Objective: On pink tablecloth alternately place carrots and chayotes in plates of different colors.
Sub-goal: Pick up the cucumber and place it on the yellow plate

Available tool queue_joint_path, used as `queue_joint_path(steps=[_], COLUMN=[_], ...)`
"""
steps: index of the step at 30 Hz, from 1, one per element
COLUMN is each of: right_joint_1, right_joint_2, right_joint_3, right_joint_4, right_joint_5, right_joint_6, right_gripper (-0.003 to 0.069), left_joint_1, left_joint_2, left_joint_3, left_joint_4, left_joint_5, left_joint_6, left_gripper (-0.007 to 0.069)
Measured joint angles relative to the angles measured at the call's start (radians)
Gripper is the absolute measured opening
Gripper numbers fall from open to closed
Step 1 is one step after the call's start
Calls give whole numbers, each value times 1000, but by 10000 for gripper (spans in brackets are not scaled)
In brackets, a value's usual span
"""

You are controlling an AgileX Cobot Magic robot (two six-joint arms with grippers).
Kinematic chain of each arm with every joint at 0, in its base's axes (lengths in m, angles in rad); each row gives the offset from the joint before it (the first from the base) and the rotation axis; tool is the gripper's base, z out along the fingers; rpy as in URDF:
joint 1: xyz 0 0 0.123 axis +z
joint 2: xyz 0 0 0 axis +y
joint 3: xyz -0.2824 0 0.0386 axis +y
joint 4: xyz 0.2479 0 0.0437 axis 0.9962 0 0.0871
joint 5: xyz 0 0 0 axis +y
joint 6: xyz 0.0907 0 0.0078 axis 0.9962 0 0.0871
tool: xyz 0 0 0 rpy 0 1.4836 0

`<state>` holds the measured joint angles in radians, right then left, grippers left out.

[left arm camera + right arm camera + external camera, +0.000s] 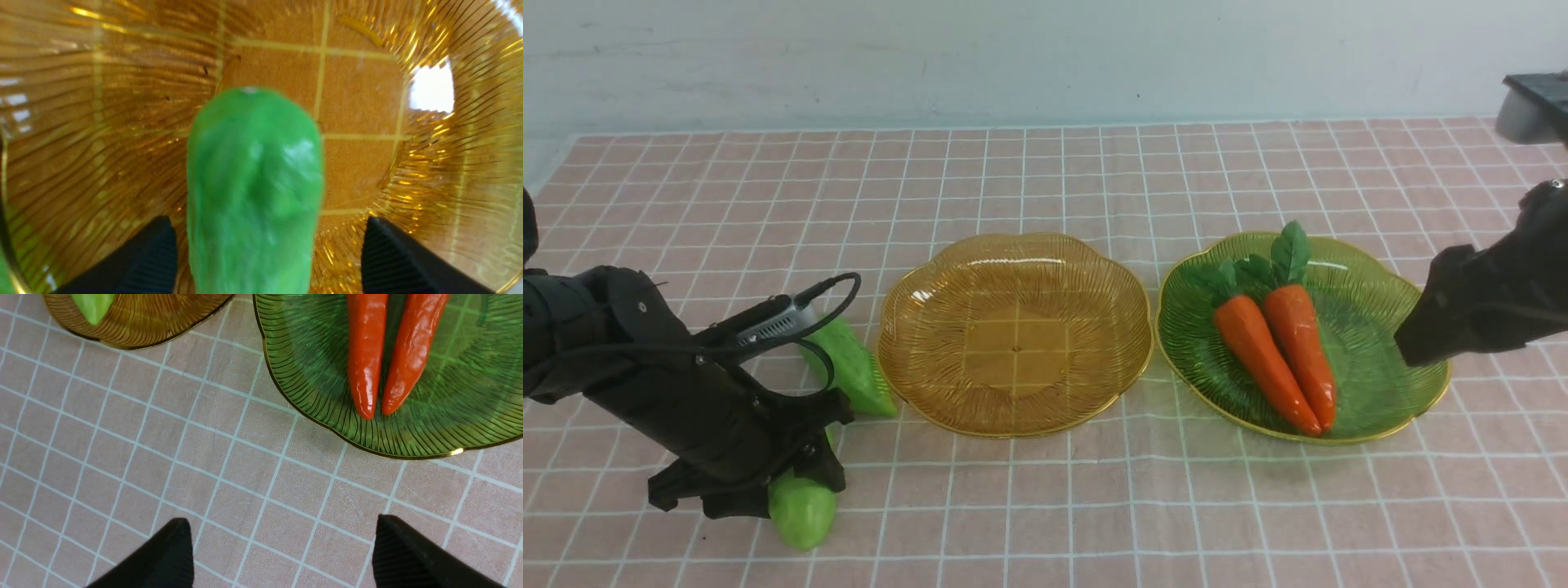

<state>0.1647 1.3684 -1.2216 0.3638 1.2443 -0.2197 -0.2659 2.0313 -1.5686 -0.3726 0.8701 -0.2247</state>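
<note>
On the pink tablecloth [1045,506], the amber plate [1016,333] sits left of the green plate [1388,327], which holds both carrots [1298,343]. The wrist views put a chayote [253,192] on the amber plate; the front view does not. Rounded, it could roll, or catch if the left pincer [267,222] lifts askew. That pincer straddles it, jaws apart, unclamped. The right pincer [282,539] gapes empty.

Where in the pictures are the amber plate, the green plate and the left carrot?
Amber plate [1017,347]: front view, bare centre.
Green plate [1380,392]: front view, ribbed wall on the right.
Left carrot [1264,362]: front view, middle of the orange body.
</note>
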Motion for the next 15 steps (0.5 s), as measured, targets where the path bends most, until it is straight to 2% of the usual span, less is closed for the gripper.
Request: queue_joint_path(steps=[5,9,12,15], right_joint_1=[0,0,0,0], right_joint_2=[0,0,0,0], right_joint_3=[0,0,0,0], right_joint_4=[0,-1,-1,-1], right_joint_5=[0,0,0,0], right_joint_6=[0,-2,-2,-2], right_gripper=[535,535,535,535], left_joint_1=[86,150,150,142], left_joint_2=[0,4,32,87], left_joint_3=[-102,-124,-125,-126], left_joint_4=[75,258,319,327], left_joint_5=[138,249,259,194], left_joint_6=[-100,-247,-342,-367], left_gripper=[556,528,499,478])
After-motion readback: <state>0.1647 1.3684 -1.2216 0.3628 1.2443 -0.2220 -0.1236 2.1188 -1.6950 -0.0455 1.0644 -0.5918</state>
